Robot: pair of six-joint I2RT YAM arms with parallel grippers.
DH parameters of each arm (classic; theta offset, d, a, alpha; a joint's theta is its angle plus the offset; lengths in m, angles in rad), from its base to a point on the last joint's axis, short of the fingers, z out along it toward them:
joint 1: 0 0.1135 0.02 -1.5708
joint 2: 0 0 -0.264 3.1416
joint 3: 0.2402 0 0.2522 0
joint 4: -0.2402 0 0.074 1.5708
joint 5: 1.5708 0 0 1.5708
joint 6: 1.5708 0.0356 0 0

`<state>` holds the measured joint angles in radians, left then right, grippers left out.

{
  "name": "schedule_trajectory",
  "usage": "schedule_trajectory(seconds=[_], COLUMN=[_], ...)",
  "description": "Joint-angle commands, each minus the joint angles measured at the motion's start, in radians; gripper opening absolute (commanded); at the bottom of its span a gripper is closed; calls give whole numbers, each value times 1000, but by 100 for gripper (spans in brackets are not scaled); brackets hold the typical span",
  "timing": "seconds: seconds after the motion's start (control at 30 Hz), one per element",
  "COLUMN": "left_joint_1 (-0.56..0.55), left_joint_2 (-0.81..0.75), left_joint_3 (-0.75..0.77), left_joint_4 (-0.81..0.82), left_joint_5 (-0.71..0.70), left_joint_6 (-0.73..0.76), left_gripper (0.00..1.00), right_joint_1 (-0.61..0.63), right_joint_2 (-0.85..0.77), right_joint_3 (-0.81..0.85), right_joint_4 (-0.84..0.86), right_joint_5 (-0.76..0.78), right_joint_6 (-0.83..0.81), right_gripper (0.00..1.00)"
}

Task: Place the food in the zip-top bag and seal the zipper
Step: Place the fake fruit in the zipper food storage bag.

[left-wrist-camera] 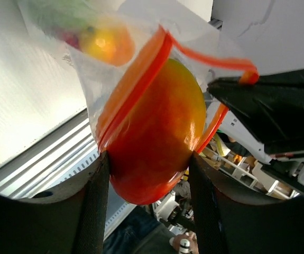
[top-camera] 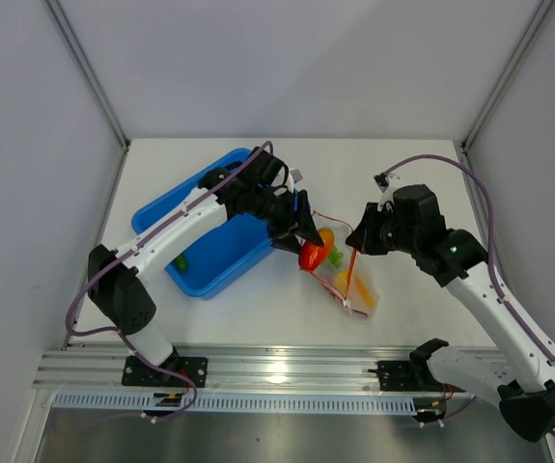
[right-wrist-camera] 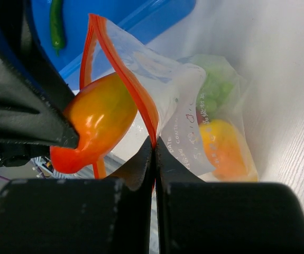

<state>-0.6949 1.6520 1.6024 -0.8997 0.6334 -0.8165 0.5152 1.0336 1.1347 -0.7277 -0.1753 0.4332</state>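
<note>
My left gripper point(top-camera: 308, 253) is shut on the red-orange oval fruit point(left-wrist-camera: 154, 137) and holds it at the open mouth of the clear zip-top bag point(top-camera: 354, 285); the fruit point(right-wrist-camera: 96, 121) is partly past the red-orange zipper strip point(left-wrist-camera: 133, 84). My right gripper point(top-camera: 357, 239) is shut on the zipper edge point(right-wrist-camera: 141, 103) and holds the mouth up. Inside the bag lie a yellow-orange piece point(right-wrist-camera: 223, 145) and a bunch of green grapes. A green pepper point(right-wrist-camera: 56, 24) lies in the blue tray.
The blue tray point(top-camera: 161, 207) sits left of the bag, under my left arm, with a green piece point(top-camera: 180, 261) near its front corner. The metal rail runs along the table's near edge.
</note>
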Motion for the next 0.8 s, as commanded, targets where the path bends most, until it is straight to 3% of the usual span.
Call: schedule_trajectory(seconds=[0.0, 0.53, 0.57, 0.7, 0.77], left_joint_1=[-9, -21, -23, -25, -26], left_joint_2=[12, 22, 20, 17, 12], left_joint_3=[73, 126, 125, 123, 125], left_joint_4=[-25, -18, -16, -7, -4], left_joint_5=[23, -21, -24, -21, -15], left_joint_6=[-78, -188, -187, -181, -173], left_gripper=[0, 1, 3, 47, 61], right_joint_1=[25, 77, 78, 78, 78], right_joint_2=[-35, -32, -30, -30, -33], right_joint_3=[28, 23, 26, 23, 23], right_joint_4=[37, 56, 56, 54, 53], right_joint_5=[28, 26, 25, 28, 37], right_joint_6=[-4, -5, -5, -5, -5], right_gripper=[0, 0, 0, 0, 0])
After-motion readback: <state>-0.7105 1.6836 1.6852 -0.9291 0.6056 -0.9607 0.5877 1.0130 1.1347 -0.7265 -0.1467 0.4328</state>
